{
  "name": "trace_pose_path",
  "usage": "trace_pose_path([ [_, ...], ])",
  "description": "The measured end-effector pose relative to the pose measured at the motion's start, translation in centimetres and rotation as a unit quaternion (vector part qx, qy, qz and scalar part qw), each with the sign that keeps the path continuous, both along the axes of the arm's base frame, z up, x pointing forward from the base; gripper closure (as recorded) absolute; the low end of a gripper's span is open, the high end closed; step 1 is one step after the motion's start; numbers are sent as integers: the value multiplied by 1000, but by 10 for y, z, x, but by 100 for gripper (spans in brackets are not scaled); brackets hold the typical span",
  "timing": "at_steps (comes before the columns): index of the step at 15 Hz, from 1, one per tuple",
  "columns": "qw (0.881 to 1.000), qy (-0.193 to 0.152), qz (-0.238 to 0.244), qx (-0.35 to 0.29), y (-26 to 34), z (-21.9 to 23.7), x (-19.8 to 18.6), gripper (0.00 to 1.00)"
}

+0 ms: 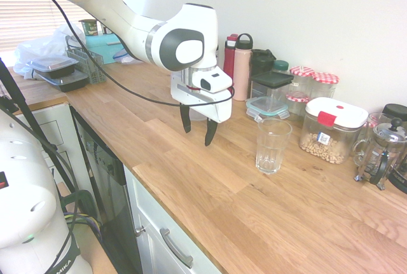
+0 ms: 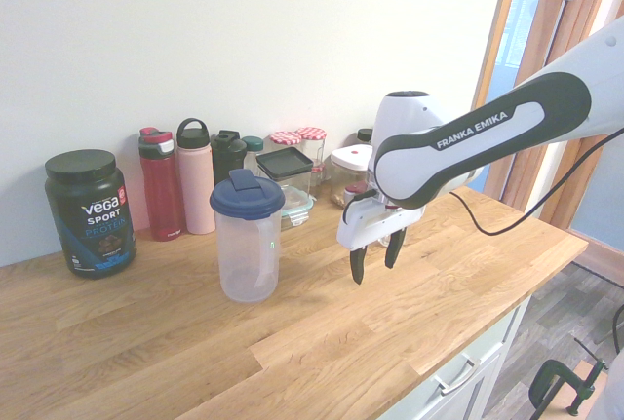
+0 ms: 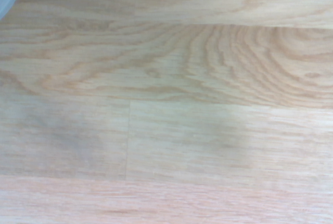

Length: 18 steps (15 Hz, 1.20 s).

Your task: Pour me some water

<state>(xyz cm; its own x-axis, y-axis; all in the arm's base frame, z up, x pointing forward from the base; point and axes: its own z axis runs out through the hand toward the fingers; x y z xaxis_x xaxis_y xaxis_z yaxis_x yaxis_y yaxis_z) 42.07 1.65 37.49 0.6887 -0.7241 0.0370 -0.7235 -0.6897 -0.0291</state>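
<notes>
1. Here the claw (image 1: pixel 199 132) hangs above the bare desk (image 1: pixel 210 198), pointing straight down, its two dark fingers spread wide and nothing between them.
2. The likely water source is the clear plastic shaker with the blue lid (image 2: pixel 247 237), standing upright just beside the claw in the second exterior view; whether it holds water I cannot tell.
3. The drinking glass (image 1: pixel 272 145) stands upright near the claw on its other side, apart from it, and looks empty.
4. Judged by its looks, the shaker is light, smooth and somewhat squeezable, so a hard pinch could bow its wall and a weak one could let it slip.
5. The best hold seems to be across the body below the lid, around mid-height, where the sides are straight.
6. The lid's flip cap appears closed, which would block pouring.
7. The glass is stiff, slick and breakable, and easily tipped by a knock, so it is better left where it stands.
</notes>
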Motion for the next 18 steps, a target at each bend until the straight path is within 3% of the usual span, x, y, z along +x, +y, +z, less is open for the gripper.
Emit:
trace_pose_path([
  [4, 1000, 1, -28, -6, 6, 16, -5, 0],
  [8, 997, -41, -59, -18, 57, 110, -53, 0],
  [11, 995, -83, -53, -3, 117, 150, -91, 0],
  [14, 989, -144, -29, 6, 174, 146, -91, 0],
  [18, 984, -176, -24, -6, 208, 113, -61, 0],
])
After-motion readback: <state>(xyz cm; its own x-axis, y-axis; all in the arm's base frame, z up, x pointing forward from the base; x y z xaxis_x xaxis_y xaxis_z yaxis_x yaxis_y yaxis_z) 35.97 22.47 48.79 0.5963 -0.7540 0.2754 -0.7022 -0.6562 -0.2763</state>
